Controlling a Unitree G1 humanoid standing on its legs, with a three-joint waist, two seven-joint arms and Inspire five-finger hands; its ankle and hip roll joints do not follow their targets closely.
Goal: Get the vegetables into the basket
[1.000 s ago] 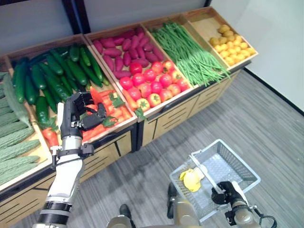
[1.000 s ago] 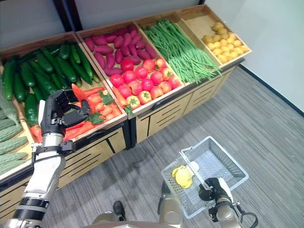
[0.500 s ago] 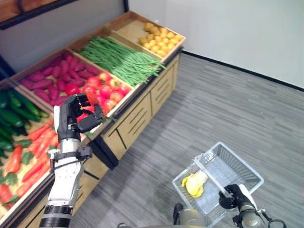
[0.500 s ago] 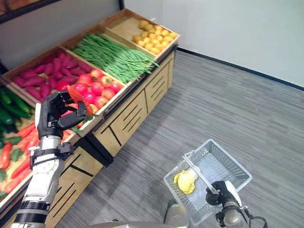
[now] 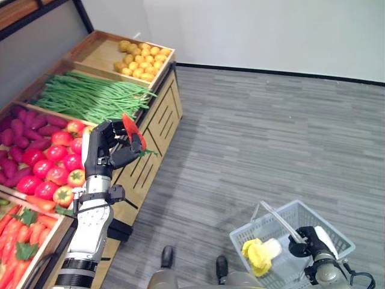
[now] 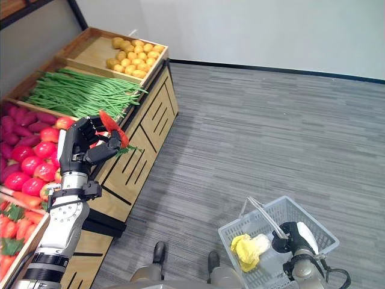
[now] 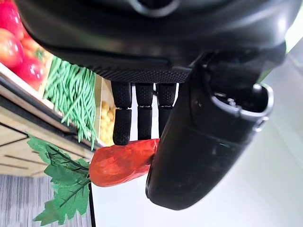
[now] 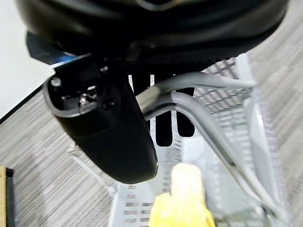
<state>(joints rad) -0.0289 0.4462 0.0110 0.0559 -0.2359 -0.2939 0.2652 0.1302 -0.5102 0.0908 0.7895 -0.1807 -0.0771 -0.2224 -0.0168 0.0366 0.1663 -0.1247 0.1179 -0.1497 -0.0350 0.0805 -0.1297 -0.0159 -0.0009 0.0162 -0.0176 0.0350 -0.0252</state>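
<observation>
Change: the whole view has swung right since a second ago, so the camera turned; our left hand [image 5: 107, 147] keeps its fingers curled round the carrot [image 5: 133, 132], now lifted off the produce stand [image 5: 157, 114]
Meaning: we judge the pick is done and the carry to the basket [image 5: 332, 226] comes next
Right hand [image 6: 295, 236]: closed round the basket handle [image 8: 208, 127], holding the basket low, well apart from the carrot
In basket: a yellow leafy vegetable [image 5: 258, 253]
Hard to tell: the carrot's lower part is hidden by our fingers, its green leaves [image 7: 59, 187] hang below
</observation>
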